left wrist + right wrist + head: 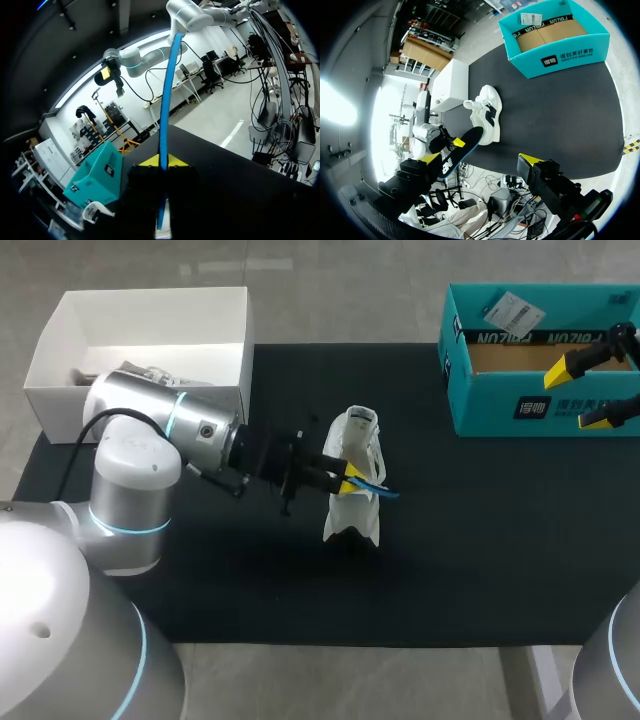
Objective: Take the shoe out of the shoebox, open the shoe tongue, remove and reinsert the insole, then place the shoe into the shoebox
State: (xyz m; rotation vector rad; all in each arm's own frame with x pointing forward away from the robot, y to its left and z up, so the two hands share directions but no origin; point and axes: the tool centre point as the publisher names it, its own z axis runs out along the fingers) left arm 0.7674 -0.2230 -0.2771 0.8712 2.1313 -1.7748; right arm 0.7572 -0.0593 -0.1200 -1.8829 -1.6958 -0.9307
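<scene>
The left gripper (352, 480) is clenching the blue insole (466, 145) right against the white shoe (360, 440), which is standing in the middle of the black mat (480, 540). The right gripper (582, 395) is hanging spread open over the teal shoebox (500, 405)

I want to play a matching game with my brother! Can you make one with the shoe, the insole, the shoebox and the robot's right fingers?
Things:
1. shoe
2. insole
3. shoebox
4. right fingers

What fits:
A. teal
B. open, holding nothing
C. standing on the black mat
D. pinched in the left fingers

Pairs: 1-C, 2-D, 3-A, 4-B.
</scene>
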